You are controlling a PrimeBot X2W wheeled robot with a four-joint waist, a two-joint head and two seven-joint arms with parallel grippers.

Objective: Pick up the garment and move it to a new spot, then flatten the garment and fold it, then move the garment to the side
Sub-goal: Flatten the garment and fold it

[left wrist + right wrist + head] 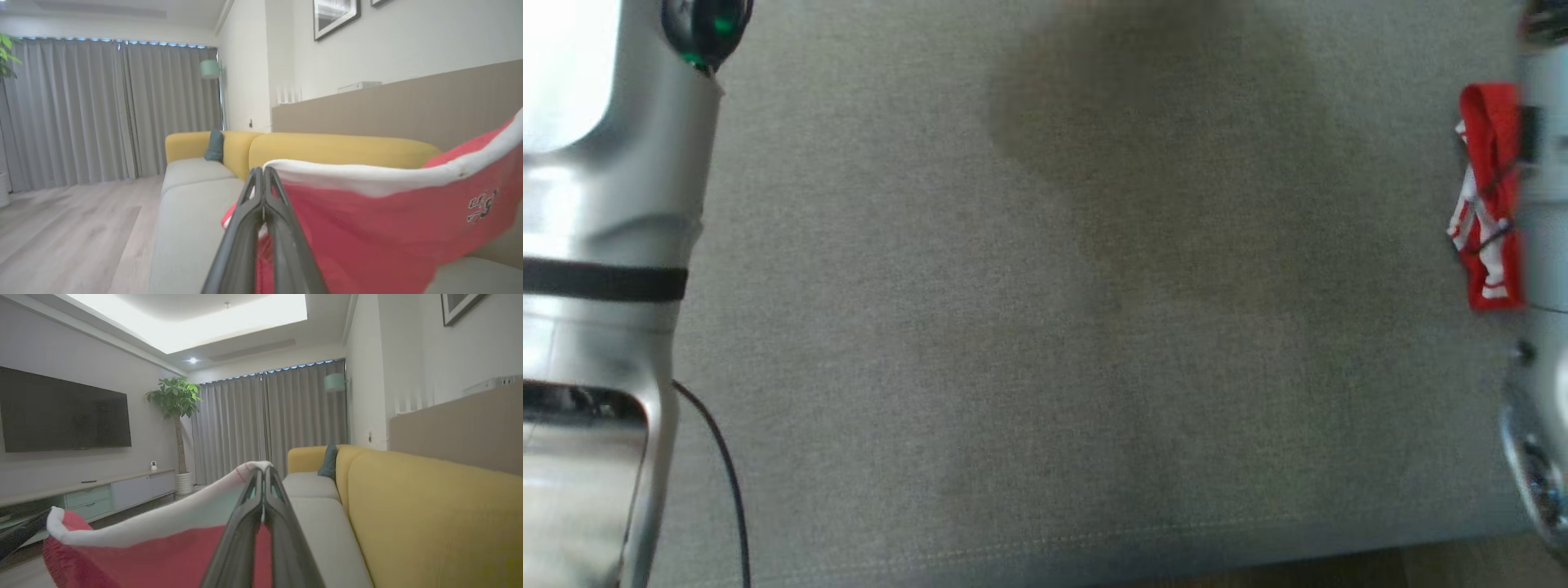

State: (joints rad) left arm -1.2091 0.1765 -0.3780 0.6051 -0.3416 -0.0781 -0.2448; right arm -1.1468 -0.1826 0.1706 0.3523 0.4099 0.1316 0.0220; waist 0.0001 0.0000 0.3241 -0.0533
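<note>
From the head view, the pale silver left forearm [605,245] sits at nine o'clock over the grey fabric sofa seat [1045,327]. The left gripper [263,173] is pinched tight on the white band of the red cloth garment [367,228], which is held up off the seat. The right gripper [263,473] is clamped on the same band, with red folds showing at three o'clock.

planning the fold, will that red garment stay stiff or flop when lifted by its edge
Probably floppy: the red garment dips in a curve along its white edge while held up. Likely light too, hanging spread wide between the two grippers.
</note>
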